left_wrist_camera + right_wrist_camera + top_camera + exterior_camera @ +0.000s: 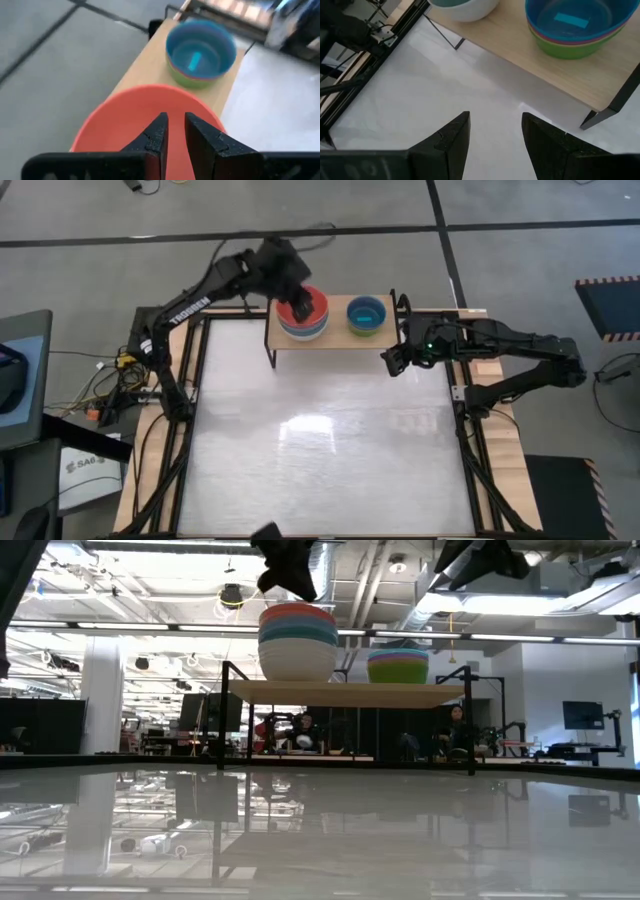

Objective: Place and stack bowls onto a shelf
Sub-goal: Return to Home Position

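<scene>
The shelf [338,325] stands at the table's far edge. On its left end is a stack of larger bowls [297,640], the white one at the bottom and the red-orange bowl [125,120] on top. On its right end the smaller bowls [398,666] are nested, the cyan bowl [200,52] uppermost. My left gripper [174,122] hovers over the red-orange bowl's hollow, open by a narrow gap with nothing between the fingers. My right gripper [495,130] hangs open over the table, near the shelf's right end.
Black frame rails [190,380] run along the table's left and right sides. The white tabletop [320,440] stretches from the shelf to the near edge. In the low view, people sit in the room beyond the shelf.
</scene>
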